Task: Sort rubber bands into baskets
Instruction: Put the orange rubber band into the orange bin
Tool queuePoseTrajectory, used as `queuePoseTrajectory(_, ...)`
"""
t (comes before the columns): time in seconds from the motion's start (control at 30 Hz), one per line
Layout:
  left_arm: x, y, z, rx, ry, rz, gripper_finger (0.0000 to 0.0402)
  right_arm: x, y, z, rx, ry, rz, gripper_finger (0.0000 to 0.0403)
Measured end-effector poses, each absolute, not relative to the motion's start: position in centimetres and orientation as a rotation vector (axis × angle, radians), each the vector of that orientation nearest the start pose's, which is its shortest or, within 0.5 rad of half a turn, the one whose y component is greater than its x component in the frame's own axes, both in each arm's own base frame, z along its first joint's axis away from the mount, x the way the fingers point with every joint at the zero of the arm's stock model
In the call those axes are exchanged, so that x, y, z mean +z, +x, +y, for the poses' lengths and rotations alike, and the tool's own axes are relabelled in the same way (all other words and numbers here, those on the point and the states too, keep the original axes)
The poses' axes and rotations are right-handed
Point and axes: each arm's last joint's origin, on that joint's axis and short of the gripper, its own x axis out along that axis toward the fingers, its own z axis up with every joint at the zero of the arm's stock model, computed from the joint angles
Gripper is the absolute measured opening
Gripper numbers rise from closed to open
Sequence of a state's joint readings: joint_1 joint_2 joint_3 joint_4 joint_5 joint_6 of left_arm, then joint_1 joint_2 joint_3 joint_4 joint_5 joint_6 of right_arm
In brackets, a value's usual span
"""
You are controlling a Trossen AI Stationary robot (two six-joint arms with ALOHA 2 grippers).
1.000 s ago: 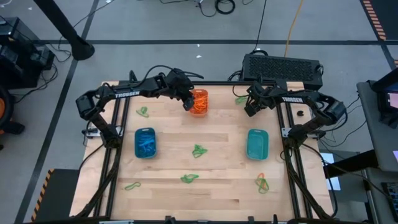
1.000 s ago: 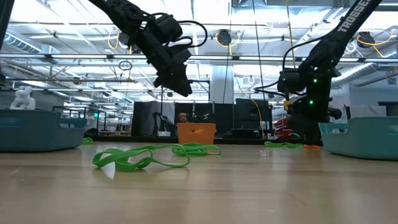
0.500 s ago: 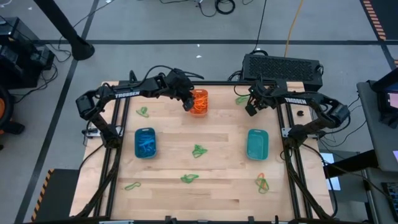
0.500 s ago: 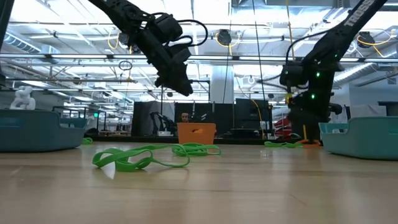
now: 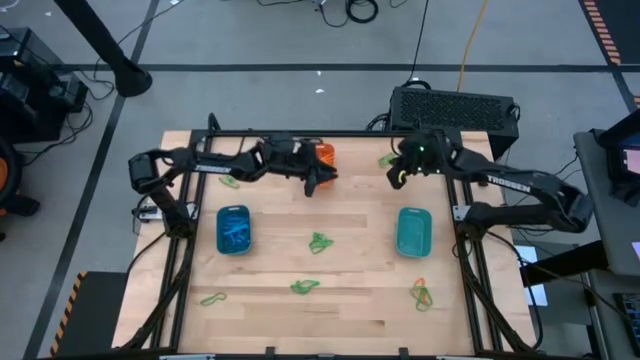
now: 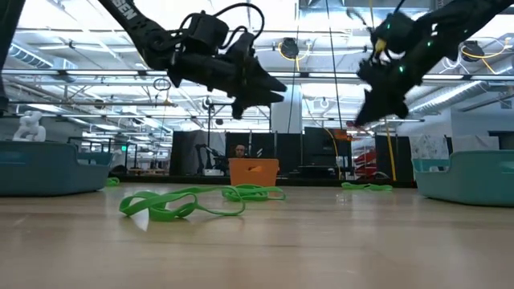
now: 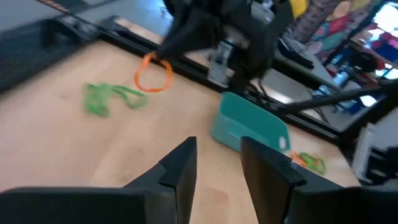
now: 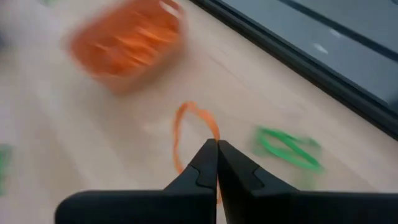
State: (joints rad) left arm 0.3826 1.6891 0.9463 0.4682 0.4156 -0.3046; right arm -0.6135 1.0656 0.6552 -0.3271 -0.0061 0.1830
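Risk is lying in the grip: the right hand is hanging above the far side of the worktop, fingers pressed together on an orange rubber band that is dangling from the tips. Such a thin pinch looks liable to slip as the band is carried toward the orange basket nearby. The left hand, fingers apart and empty, is hovering beside that basket and may be crowding the drop. Green bands are lying mid-worktop, between the blue basket and teal basket.
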Motion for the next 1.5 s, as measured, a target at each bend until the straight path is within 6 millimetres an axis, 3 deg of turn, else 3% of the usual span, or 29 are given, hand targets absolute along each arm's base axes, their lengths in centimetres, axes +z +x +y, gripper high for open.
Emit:
queuePoseTrajectory(0.23,20.9,36.1,12.2,0.034,-0.537,0.186,0.013,23.9,20.0,-9.2,-0.458,0.352,0.533,0.0)
queuePoseTrajectory(0.5,19.2,37.0,12.5,0.05,-0.598,0.21,0.013,24.2,21.2,-7.2,-0.364,0.339,0.494,0.0)
queuePoseTrajectory(0.97,20.1,38.3,11.0,-0.005,-0.579,0.142,0.013,24.1,21.5,-6.5,-0.344,0.353,0.495,0.0)
queuePoseTrajectory(1.5,19.5,39.0,9.2,-0.02,-0.505,0.159,0.013,24.5,21.9,-6.1,-0.317,0.353,0.451,0.0)
